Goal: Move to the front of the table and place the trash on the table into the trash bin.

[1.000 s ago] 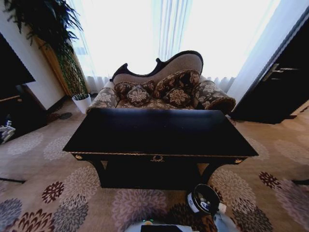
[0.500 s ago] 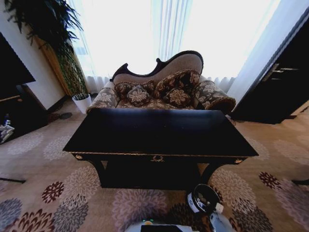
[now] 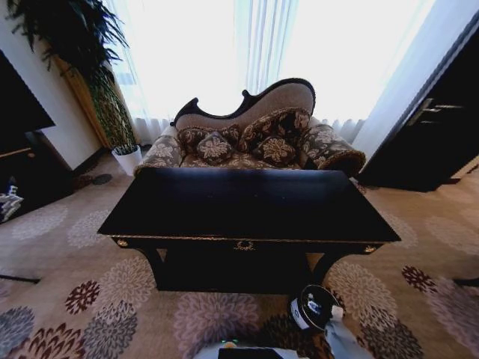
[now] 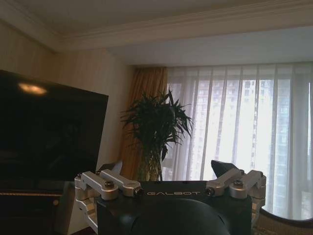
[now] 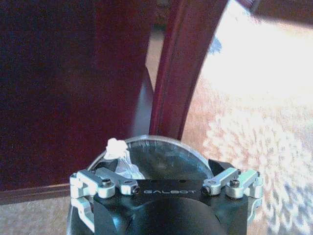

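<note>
The glossy black table (image 3: 247,203) with gold trim stands straight ahead, its top bare. The round dark trash bin (image 3: 313,308) sits on the carpet by the table's front right leg. My right gripper (image 5: 165,164) hangs open just over the bin's rim (image 5: 156,139). A crumpled white paper wad (image 5: 117,147) lies at the rim, beside one finger (image 5: 110,164), with more white paper (image 5: 129,170) inside the bin. In the head view the right gripper (image 3: 331,320) is at the bin's near edge. My left gripper (image 4: 169,169) is open and empty, raised towards the room.
A patterned sofa (image 3: 251,142) stands behind the table before bright curtains. A tall plant in a white pot (image 3: 126,157) is at the back left, and a dark door (image 3: 441,127) at the right. Flowered carpet (image 3: 90,299) surrounds the table. A large dark screen (image 4: 49,132) is near the left arm.
The right arm has shifted a little over the bin. Table and the rest of the room look the same.
</note>
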Available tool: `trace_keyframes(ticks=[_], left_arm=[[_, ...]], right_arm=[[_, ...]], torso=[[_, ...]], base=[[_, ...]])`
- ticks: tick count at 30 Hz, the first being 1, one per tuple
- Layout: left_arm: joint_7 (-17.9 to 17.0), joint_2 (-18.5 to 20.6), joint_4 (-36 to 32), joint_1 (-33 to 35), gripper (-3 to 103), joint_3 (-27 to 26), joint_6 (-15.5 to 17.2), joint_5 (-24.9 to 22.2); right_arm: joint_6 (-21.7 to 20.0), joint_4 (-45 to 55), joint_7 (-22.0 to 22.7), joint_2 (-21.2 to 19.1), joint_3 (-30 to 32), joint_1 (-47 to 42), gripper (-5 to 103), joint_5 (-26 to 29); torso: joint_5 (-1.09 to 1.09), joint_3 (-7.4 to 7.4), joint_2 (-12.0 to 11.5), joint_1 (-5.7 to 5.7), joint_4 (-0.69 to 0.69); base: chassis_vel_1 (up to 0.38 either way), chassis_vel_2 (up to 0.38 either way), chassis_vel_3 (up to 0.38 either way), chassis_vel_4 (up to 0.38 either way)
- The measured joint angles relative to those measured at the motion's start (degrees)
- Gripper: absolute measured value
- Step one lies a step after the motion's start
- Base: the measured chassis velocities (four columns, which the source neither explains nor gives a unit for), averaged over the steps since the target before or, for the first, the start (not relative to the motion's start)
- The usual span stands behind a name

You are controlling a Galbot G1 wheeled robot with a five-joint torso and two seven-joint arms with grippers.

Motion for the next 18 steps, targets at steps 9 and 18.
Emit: trace_keyframes(ticks=[9, 18], left_arm=[[0.0, -0.2, -0.5, 0.0, 100, 0.1, 0.0, 0.0], [0.0, -0.4, -0.7, 0.0, 100, 0.2, 0.0, 0.2]], right_arm=[[-4.8, 7.1, 1.1, 0.1, 2.0, -3.4, 100, -2.5], [-14.3, 10.1, 3.1, 0.8, 1.5, -6.2, 100, 12.2]], torso=[[0.02, 0.0, 0.0, 0.0, 0.01], [0.09, 0.0, 0.0, 0.0, 0.0]], base=[[0.0, 0.0, 0.0, 0.0], [0.0, 0.0, 0.0, 0.0]])
